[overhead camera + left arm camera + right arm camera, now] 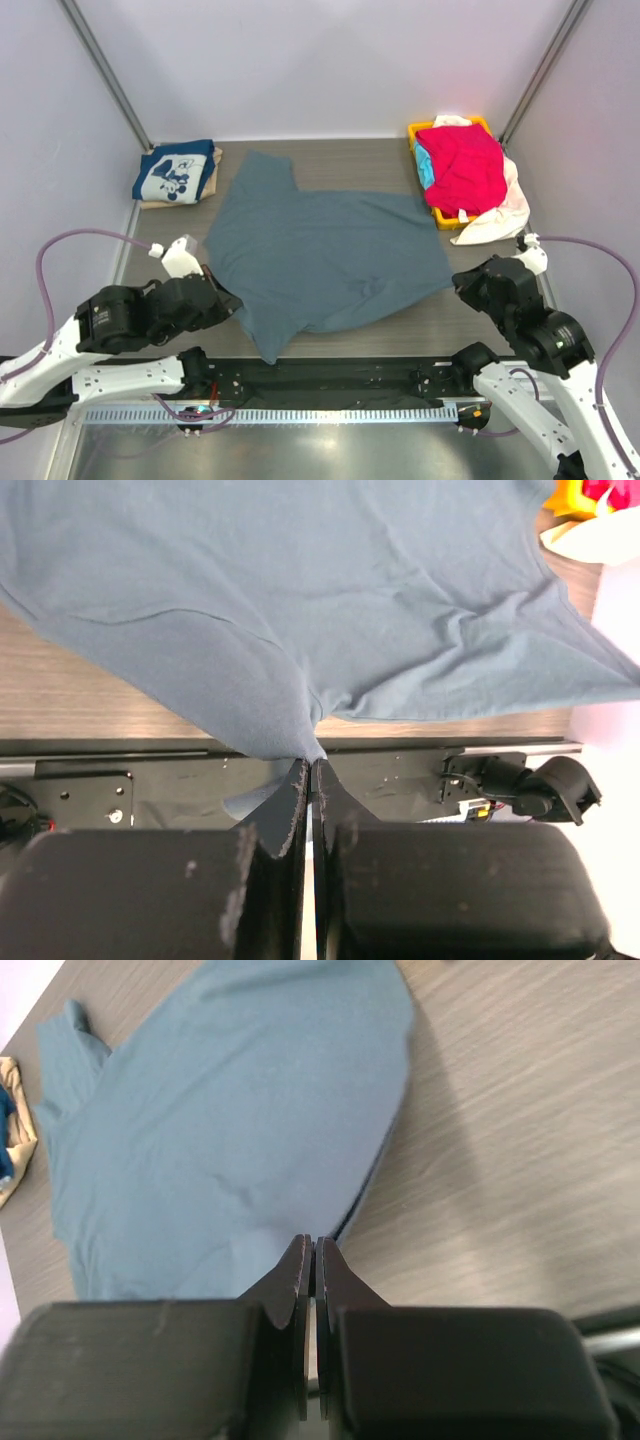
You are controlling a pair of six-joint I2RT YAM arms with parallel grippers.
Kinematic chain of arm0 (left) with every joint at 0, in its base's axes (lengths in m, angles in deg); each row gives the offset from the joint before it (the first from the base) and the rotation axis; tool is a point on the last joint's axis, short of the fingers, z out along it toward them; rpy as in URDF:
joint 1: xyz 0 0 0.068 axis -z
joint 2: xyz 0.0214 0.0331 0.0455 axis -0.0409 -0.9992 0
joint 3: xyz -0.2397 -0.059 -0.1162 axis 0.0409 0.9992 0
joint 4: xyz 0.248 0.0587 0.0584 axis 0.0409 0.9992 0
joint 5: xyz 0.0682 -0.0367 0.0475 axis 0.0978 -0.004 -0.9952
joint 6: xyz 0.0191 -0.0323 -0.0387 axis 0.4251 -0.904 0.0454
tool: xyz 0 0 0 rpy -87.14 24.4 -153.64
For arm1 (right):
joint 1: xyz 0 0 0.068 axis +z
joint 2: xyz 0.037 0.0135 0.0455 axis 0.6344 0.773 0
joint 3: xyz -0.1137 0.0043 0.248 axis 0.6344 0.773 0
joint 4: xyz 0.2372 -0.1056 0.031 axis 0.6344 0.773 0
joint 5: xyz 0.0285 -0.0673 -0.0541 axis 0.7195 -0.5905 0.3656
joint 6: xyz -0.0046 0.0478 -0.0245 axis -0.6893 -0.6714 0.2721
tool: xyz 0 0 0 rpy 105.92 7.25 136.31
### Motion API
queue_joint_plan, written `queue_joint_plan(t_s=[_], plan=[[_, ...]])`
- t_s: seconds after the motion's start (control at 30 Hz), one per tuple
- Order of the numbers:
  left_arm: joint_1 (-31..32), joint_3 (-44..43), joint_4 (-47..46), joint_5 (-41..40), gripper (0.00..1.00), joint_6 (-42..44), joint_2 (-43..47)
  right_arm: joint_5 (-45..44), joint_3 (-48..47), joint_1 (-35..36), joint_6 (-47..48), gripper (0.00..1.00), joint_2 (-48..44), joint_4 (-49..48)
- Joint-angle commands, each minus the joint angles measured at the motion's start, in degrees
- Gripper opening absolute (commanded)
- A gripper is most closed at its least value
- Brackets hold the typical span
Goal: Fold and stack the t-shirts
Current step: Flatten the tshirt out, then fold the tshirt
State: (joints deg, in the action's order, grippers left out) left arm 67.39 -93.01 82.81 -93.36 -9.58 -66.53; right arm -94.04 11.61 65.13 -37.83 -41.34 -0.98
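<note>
The large slate blue-grey t-shirt (320, 255) lies spread out in the middle of the table. It also fills the left wrist view (300, 590) and the right wrist view (230, 1130). My left gripper (228, 300) is shut on its near left edge, with cloth bunched at the tips (312, 762). My right gripper (460, 283) is shut at the shirt's near right corner, its tips on the hem (313, 1245). A folded navy t-shirt with white cartoon print (175, 172) lies at the back left on a tan one (150, 204).
A yellow basket (448, 218) stands at the back right. It holds a red t-shirt (462, 165), a turquoise one (424, 168) and a cream one (500, 215) that hangs over its side. A black rail (330, 378) runs along the near table edge.
</note>
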Motion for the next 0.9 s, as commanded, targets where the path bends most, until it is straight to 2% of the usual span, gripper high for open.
queue_joint_plan(t_s=[0.0, 0.17, 0.3, 0.43, 0.5, 0.53, 0.6, 0.63, 0.67, 0.77, 0.87], plan=[[-0.04, -2.99, 18.37, -3.89, 0.0, 1.82, -0.62, -2.78, -3.05, -0.09, -1.96, 0.01, -2.2, 9.94], [0.05, -2.74, 18.28, -7.48, 0.0, 2.0, -0.71, -2.17, 0.54, -0.1, -1.7, 0.01, -3.79, 9.09], [-0.04, -2.91, 14.95, -11.27, 0.0, 6.72, -4.04, 2.13, 6.95, -0.09, -0.12, 0.01, -1.08, -2.22], [-1.43, -4.75, 8.09, -15.21, 0.0, 14.12, -10.79, 0.04, 6.27, -0.09, 2.52, 0.01, 6.55, -8.93], [-6.52, -7.2, 4.95, -15.23, 0.0, 18.85, -13.09, -1.11, 3.64, -0.09, 5.06, 0.01, 10.43, -11.12], [-11.41, -7.48, 2.66, -12.79, 0.0, 25.4, -14.06, -2.59, 2.58, -0.09, 5.77, 0.01, 14.27, -11.57], [-17.5, -7.05, -5.92, -7.69, 0.0, 32.03, -15.56, -4.09, -0.48, -0.18, 7.52, 0.01, 17.46, -13.06], [-23.71, -6.78, -8.15, -5.67, 0.0, 37.37, -15.91, -5.75, -1.29, -0.18, 8.84, 0.01, 19.04, -13.59], [-26.55, -7.04, -9.83, -1.99, 0.0, 39.25, -17.22, -6.81, -2.95, -0.18, 9.63, 0.01, 21.58, -14.03], [-35.24, -8.88, -13.53, 2.51, 0.0, 44.78, -20.65, -10.32, -5.5, -0.53, 12.01, 0.01, 25.29, -16.05], [-41.14, -10.29, -16.34, 5.42, 0.0, 47.96, -25.66, -11.22, -7.35, -1.93, 13.94, 0.01, 30.47, -18.16]])
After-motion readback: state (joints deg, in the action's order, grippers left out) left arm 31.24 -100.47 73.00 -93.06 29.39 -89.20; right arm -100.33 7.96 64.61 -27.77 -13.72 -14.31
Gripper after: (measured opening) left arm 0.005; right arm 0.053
